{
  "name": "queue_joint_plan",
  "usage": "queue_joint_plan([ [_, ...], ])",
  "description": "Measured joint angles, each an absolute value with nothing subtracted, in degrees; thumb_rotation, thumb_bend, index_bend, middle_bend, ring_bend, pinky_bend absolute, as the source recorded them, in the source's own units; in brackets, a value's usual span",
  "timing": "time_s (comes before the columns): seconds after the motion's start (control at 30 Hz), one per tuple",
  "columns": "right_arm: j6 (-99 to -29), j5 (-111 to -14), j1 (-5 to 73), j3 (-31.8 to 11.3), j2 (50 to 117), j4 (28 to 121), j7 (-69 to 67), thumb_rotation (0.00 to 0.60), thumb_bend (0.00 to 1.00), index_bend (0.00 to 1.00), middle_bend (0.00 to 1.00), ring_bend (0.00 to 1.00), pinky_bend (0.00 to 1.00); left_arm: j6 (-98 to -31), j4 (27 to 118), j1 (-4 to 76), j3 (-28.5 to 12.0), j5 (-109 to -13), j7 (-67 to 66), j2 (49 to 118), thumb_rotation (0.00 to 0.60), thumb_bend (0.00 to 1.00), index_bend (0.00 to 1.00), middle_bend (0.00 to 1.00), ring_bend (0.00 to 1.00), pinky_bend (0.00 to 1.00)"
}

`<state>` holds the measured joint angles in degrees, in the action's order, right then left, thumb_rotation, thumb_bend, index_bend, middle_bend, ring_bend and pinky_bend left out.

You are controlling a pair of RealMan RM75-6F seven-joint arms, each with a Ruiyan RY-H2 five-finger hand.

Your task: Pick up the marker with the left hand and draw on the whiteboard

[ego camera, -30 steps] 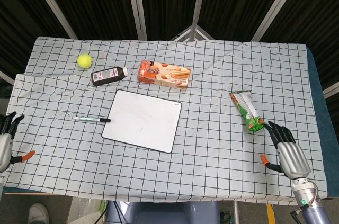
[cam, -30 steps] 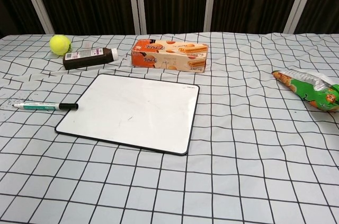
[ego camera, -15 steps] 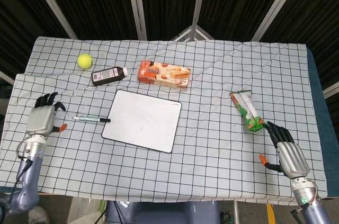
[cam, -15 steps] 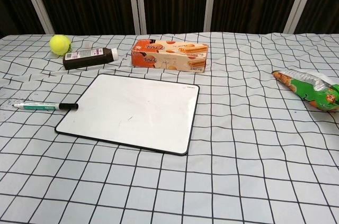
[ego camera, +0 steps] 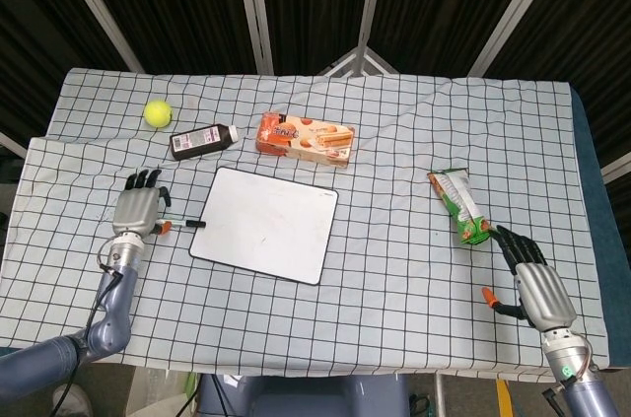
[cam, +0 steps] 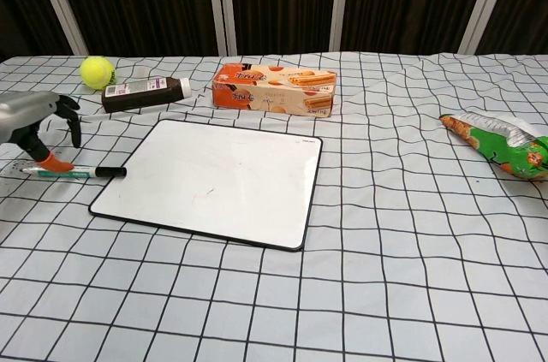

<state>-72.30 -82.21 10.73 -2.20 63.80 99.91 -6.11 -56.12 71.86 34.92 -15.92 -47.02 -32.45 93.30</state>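
Observation:
The marker [cam: 79,172] lies on the checked cloth just left of the whiteboard [ego camera: 264,224] [cam: 210,180], its black cap toward the board. My left hand [ego camera: 137,209] [cam: 36,122] hovers over the marker's left part with fingers half curled and holds nothing. In the head view the hand hides only the marker's left part; its cap and part of the barrel show. Near the table's front right corner my right hand [ego camera: 533,284] is held open above the table, away from everything; the chest view does not show it.
A yellow tennis ball [ego camera: 157,113], a dark bottle [ego camera: 204,140] lying on its side and an orange biscuit box [ego camera: 305,138] sit behind the whiteboard. A green snack bag [ego camera: 459,206] lies at the right, just beyond my right hand.
My left hand has moved right from the table's left edge to above the marker, and now shows in the chest view. The right hand and the objects have not moved.

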Motion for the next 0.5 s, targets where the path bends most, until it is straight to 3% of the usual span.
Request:
queue_joint_plan([
  [0.5,-72.4,-82.2,10.7,-2.1,63.8,100.1,-5.9,0.6,0.33,0.0,0.0,0.0,0.0,-56.8,71.8,35.7,-14.4,-46.6,-32.5,94.2,0.6,0.37,0.49,0.07,0.0,0.0],
])
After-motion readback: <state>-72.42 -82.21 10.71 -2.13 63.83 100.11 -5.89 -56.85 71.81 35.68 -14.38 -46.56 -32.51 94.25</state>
